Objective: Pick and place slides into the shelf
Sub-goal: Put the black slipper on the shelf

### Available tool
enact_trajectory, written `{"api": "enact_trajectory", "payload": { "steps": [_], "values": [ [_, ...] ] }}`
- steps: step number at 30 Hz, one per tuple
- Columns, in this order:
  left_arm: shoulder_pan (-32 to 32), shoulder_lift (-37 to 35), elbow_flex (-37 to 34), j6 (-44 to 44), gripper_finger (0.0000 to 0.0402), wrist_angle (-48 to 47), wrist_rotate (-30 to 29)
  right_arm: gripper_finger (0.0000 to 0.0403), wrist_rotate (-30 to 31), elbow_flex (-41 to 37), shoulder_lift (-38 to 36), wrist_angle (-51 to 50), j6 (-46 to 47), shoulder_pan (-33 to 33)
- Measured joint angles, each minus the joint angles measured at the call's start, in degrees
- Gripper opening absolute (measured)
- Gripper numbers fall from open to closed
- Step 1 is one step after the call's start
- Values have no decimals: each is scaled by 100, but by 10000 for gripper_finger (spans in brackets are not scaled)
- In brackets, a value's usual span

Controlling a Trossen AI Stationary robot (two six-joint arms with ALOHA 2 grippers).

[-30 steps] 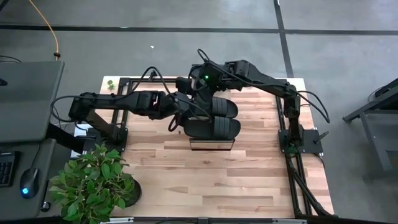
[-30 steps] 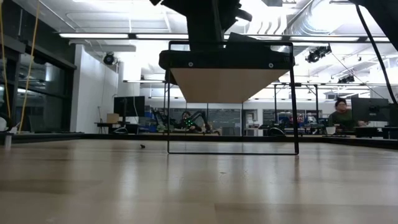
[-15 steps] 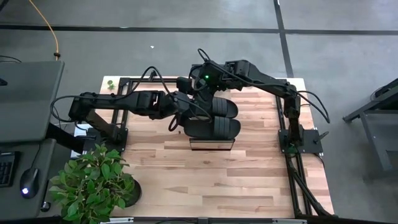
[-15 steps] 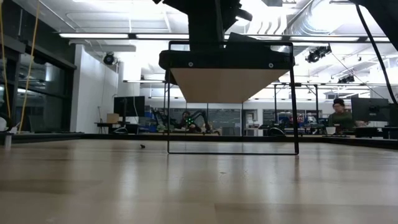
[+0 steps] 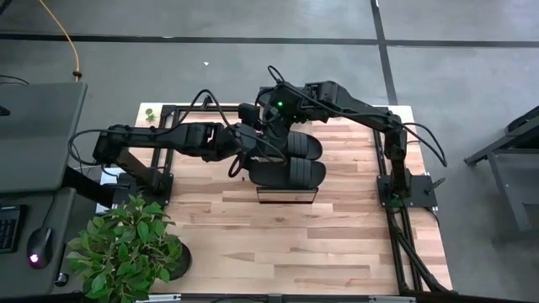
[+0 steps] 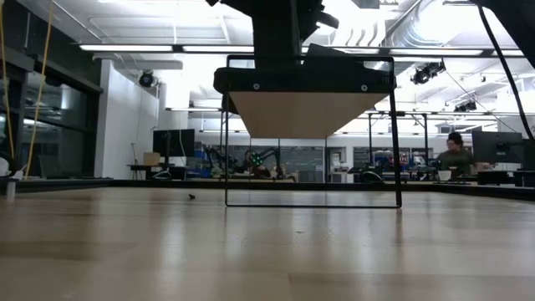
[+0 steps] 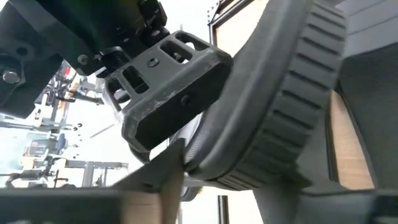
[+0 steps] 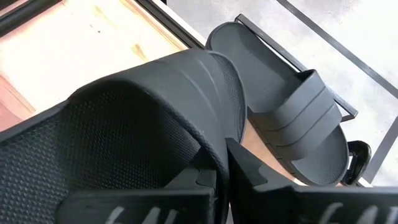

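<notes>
The slides are plain black, each with an oval sole and a wide ribbed band; in the high view two of them [image 5: 290, 160] lie side by side on top of the shelf [image 5: 288, 194], which stands near the middle of the counter [image 5: 337, 244]. The counter is a light butcher-block surface, with a potted plant [image 5: 126, 248] at about 8 o'clock from the shelf and grey floor around. Both arms meet at the 11 o'clock side of the shelf. The right wrist view shows what the high view hides: the right gripper [image 8: 221, 171] is clamped on the strap of one slide [image 8: 137, 118], and a second slide [image 8: 280, 118] lies beyond it on the wood top. In the left wrist view the left gripper [image 7: 180, 168] is pressed near a ribbed sole [image 7: 280, 106], but I cannot tell if it grips. The low view shows the shelf [image 6: 309, 113] from below, and an office room with a seated person [image 6: 456, 155] behind.
</notes>
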Motion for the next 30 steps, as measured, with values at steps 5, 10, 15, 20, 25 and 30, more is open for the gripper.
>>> {"api": "enact_trajectory", "payload": {
  "steps": [5,10,15,20,25,30],
  "values": [
    [-6,2,0,30,54,-131,11,0,0,0,0,-50,-84,0],
    [-9,2,0,24,51,-256,14,0,-134,0,0,-45,-237,-3],
    [-20,-10,7,20,51,-412,-192,7,-216,0,-51,-4,-414,28],
    [-20,-88,9,-32,53,-641,-274,57,-284,0,-147,157,-502,31],
    [24,-198,-9,-205,49,-1000,-529,126,-443,11,-303,457,-645,47],
    [-21,-299,-9,-301,49,-1343,-752,173,-450,9,-579,888,-773,29]
  ]
}}
